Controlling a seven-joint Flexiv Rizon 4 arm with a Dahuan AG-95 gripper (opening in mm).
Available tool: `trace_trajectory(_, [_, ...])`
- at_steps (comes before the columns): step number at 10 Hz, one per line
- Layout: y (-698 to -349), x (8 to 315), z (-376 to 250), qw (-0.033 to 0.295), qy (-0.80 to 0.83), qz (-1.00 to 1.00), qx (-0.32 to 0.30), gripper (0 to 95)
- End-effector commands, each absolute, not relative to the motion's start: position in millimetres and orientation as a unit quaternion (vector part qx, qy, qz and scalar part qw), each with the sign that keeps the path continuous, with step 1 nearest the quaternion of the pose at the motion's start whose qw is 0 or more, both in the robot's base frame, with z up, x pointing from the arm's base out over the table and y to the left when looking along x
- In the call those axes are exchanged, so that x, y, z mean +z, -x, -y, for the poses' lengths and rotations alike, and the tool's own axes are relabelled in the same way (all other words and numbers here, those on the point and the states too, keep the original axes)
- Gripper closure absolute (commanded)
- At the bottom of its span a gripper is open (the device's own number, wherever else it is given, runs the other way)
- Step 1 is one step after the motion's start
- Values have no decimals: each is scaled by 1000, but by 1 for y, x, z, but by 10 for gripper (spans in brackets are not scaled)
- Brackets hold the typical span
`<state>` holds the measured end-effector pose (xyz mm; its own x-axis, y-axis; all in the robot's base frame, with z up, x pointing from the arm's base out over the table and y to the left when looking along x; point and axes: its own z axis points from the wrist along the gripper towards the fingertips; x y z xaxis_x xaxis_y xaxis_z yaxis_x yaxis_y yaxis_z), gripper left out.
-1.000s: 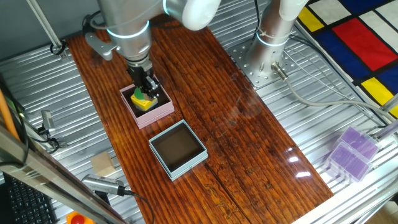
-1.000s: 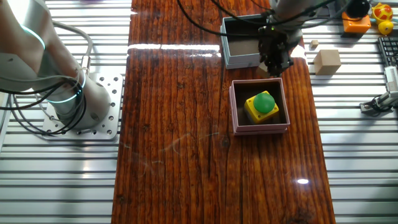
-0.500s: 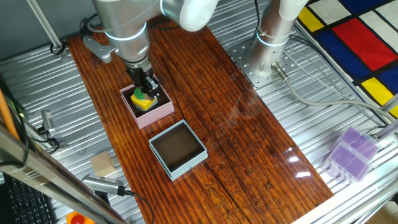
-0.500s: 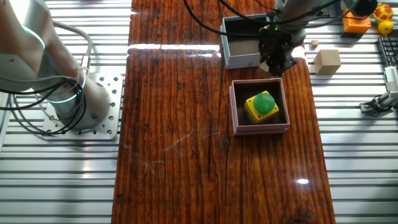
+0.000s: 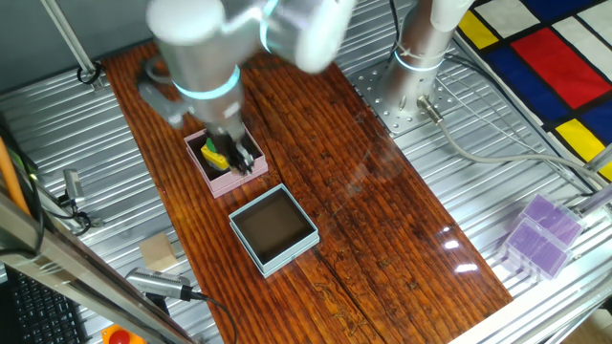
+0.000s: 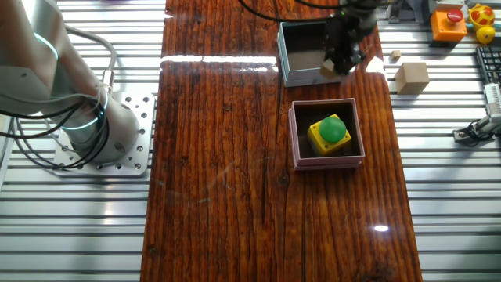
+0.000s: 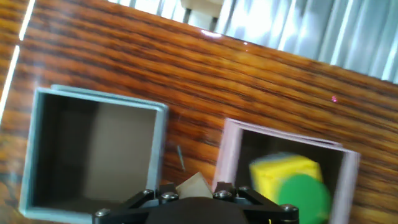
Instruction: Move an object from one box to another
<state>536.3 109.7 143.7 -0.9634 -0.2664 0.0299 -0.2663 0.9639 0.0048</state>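
Gripper (image 6: 342,56): motion-blurred, fingertips at the bottom in hand view; jaws partly open around a small wooden block. Yellow block with green top (image 6: 332,132) lies in pink box (image 6: 327,161), partly hidden in one fixed view. Blue box (image 5: 273,227) beside it on counter (image 6: 227,157). No legible writing.

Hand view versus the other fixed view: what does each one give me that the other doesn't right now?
Only the hand view shows the inside wall of the light blue box close up, with nothing visible in the part shown; the fingertips themselves are in frame at the bottom, at a small wooden block.

Only the other fixed view shows the gripper from outside, above the blue box's near corner, away from the pink box, plus the robot base and a wooden block off the board.

Both show the yellow and green object sitting in the pink box, ungrasped.
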Motion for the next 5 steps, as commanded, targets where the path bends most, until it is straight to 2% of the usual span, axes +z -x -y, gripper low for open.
trace_trajectory(1, [-537, 129, -137, 18, -115, 993, -2, 950])
trace_trajectory(5, [-534, 100, -167, 12, -116, 993, -4, 950])
